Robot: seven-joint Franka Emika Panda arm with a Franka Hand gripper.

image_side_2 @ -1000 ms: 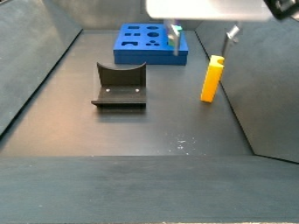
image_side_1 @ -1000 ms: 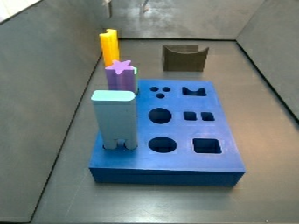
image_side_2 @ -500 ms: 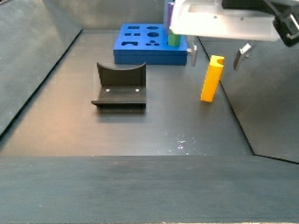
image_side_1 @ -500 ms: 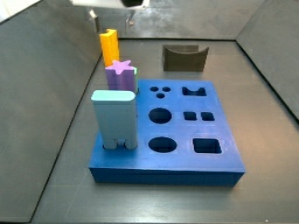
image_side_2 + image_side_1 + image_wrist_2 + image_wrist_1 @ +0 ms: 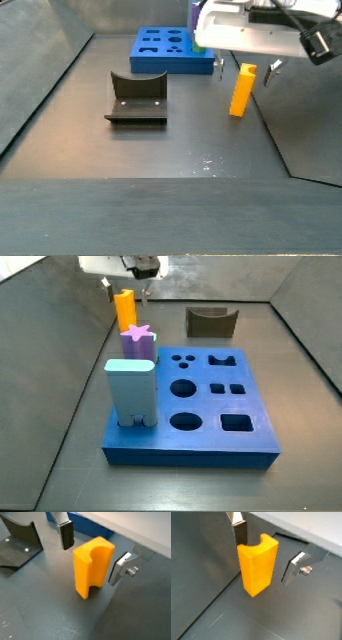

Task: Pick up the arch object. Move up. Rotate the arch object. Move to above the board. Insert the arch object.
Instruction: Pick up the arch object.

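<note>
Going left to right in a side view: the pale blue block (image 5: 132,393) and purple star peg (image 5: 136,339) stand in the board (image 5: 201,436), with the dark brown block (image 5: 211,322) on the floor behind. The arch object (image 5: 123,306) stands upright on the floor just past the board's far left corner, long axis vertical.

The gripper (image 5: 266,548) is right over it. In both wrist views its fingers (image 5: 67,535) are spread apart, one on each side of the yellow block's upper part, neither clearly touching it. So the next move looks like straight down a bit, then squeeze. No labels or writing that I can read anywhere.
</note>
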